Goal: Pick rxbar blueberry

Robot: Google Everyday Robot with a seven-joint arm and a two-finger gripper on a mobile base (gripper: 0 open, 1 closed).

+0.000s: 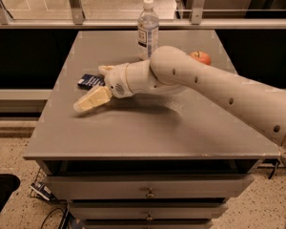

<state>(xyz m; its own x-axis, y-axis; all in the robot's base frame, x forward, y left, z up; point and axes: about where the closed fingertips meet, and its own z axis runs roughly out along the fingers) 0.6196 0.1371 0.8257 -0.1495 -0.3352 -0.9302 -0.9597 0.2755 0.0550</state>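
Note:
The rxbar blueberry point(89, 80) lies flat on the left part of the grey table point(148, 132), a dark navy wrapper with white lettering. Its right end is hidden behind my wrist. My gripper point(92, 87) reaches in from the right, low over the table, and is open. One cream finger point(91, 100) lies on the near side of the bar. The other finger point(104, 69) shows just past the bar's far side. The bar sits between them on the table.
A clear water bottle point(148, 26) stands at the back middle of the table. An orange-red fruit point(200, 57) sits behind my arm at the back right. Drawers point(148, 193) are below the table's front edge. A railing point(76, 6) runs behind.

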